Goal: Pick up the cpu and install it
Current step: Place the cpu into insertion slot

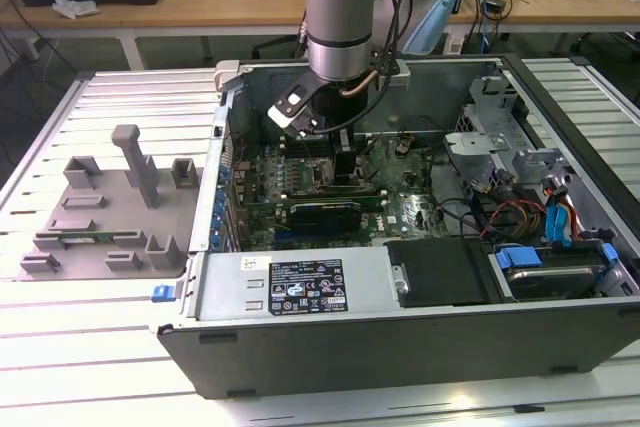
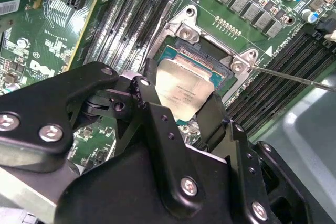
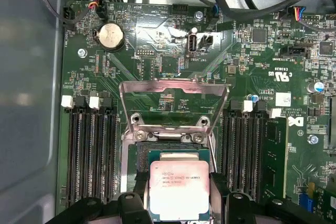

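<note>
The cpu (image 2: pixel 185 88) is a flat square chip with a silvery top, and it hangs slightly tilted just over the open socket (image 2: pixel 207 51) on the green motherboard. My gripper (image 2: pixel 181 102) is shut on it, with one black finger (image 2: pixel 148 100) pressed against each of two opposite edges. In the first wrist view the cpu (image 3: pixel 179 188) sits over the socket's nearer part, and the metal load plate (image 3: pixel 173 100) stands flipped up beyond it. In the exterior view the gripper (image 1: pixel 345 165) reaches down inside the computer case (image 1: pixel 400 297), over the board's middle.
Rows of black memory slots (image 3: pixel 89 150) flank the socket on both sides. A grey parts fixture (image 1: pixel 110 207) lies on the table at the exterior view's left. Cables and drive bays (image 1: pixel 540 217) crowd the case at the exterior view's right. A thin lever wire (image 2: pixel 294 77) sticks out beside the socket.
</note>
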`<state>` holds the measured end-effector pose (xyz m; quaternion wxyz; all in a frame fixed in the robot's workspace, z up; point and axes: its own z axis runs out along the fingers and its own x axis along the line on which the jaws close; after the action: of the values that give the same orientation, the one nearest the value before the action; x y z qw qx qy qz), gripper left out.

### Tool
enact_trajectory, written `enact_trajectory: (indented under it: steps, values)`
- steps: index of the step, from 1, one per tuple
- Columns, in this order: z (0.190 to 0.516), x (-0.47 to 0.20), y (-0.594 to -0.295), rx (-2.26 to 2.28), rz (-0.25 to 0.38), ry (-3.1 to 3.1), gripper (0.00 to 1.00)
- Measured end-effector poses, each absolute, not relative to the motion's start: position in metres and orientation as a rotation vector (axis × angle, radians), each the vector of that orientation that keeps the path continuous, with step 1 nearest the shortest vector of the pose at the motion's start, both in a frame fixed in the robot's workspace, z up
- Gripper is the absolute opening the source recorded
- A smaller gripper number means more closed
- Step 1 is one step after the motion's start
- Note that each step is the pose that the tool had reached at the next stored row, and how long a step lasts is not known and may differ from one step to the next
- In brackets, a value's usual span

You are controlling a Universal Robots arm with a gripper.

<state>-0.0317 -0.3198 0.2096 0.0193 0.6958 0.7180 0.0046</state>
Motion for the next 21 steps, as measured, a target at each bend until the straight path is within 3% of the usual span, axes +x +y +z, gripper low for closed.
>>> enact_trajectory:
  steps: [21]
  values:
    - [0.2019, -0.0327, -0.3139, 2.167, 0.013, 2.22, 0.55]
